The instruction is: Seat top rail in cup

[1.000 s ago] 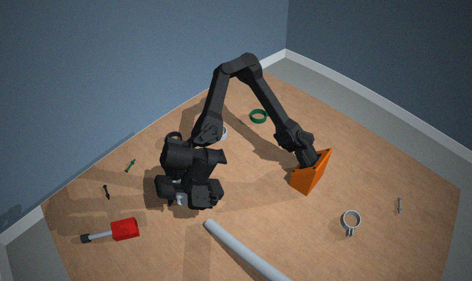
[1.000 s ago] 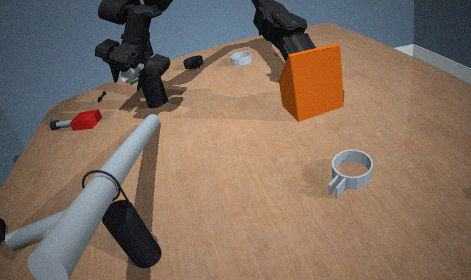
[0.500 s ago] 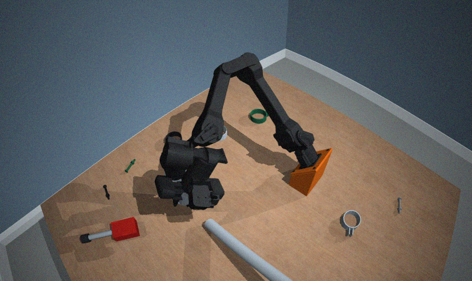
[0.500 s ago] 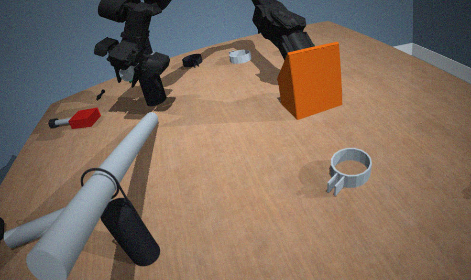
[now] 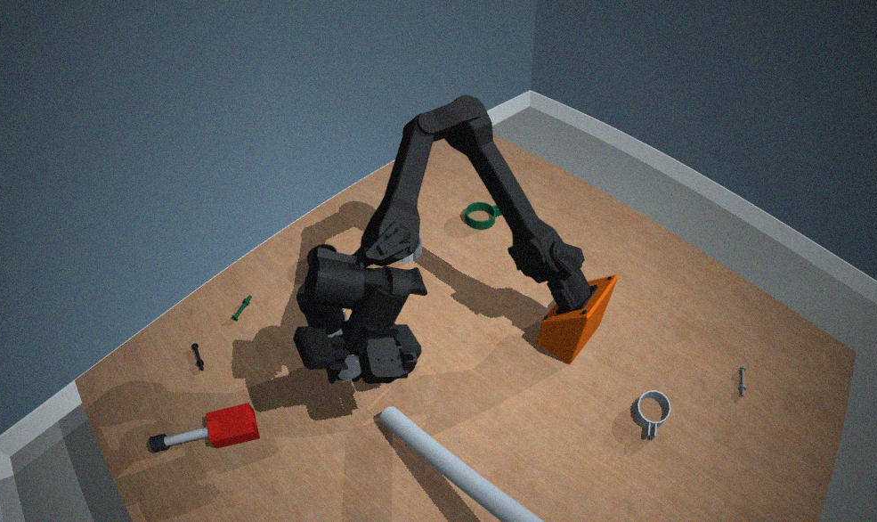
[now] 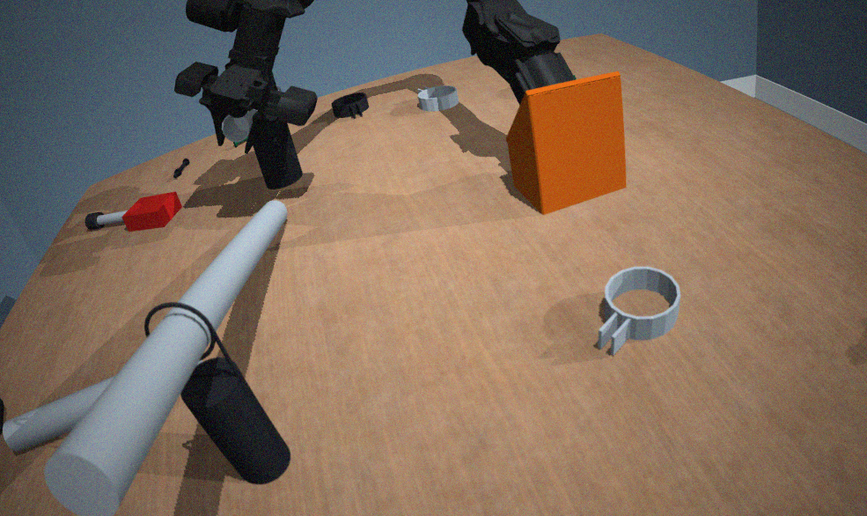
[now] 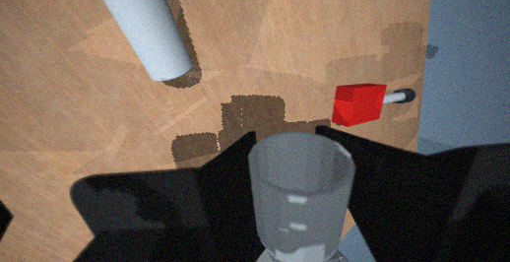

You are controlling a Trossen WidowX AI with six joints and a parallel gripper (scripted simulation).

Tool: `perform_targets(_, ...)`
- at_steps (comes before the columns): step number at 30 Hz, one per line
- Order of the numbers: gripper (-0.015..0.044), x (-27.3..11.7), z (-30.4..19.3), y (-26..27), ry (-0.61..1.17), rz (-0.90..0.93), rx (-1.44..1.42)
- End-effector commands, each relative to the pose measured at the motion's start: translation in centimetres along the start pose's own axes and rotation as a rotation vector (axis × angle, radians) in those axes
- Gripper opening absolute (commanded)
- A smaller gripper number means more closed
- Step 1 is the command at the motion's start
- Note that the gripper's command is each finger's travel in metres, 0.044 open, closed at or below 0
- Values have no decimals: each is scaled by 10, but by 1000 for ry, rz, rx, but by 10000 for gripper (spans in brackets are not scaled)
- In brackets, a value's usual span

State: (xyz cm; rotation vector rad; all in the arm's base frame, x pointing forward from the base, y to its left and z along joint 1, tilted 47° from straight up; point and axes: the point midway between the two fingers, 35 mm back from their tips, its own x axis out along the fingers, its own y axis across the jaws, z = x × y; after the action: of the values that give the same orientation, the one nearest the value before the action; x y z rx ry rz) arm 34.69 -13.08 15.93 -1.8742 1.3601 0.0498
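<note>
My gripper (image 6: 234, 139) (image 7: 285, 135) is shut on the grey rail-end cup (image 5: 348, 367) (image 6: 236, 128) (image 7: 301, 191), whose open mouth faces out between the fingers. The big black post (image 6: 277, 157) stands just behind them; its cap and brace band are hidden by the gripper. The pale grey rail (image 5: 454, 463) (image 6: 234, 262) (image 7: 143, 29) slopes across the foreground. Its cut end is apart from the cup, in front of and below it in the exterior view. The rail passes through the thin dark loop (image 6: 167, 305) by the black small post (image 6: 234, 419).
A red block (image 5: 231, 426) (image 6: 152, 211) (image 7: 358, 104) with a black-tipped rod lies left. The orange wedge (image 5: 574, 330) (image 6: 580, 143) bears the arm's base. A grey band (image 5: 641, 397) (image 6: 648, 327) lies right; a black band (image 6: 349, 107) and grey band (image 6: 445, 99) lie behind.
</note>
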Motion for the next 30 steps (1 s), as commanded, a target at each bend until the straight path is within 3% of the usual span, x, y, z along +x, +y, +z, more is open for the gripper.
perform_targets(1,0,-1,1,3,-17,0,-30)
perform_targets(30,0,-11,-2,19,-122,1,-214)
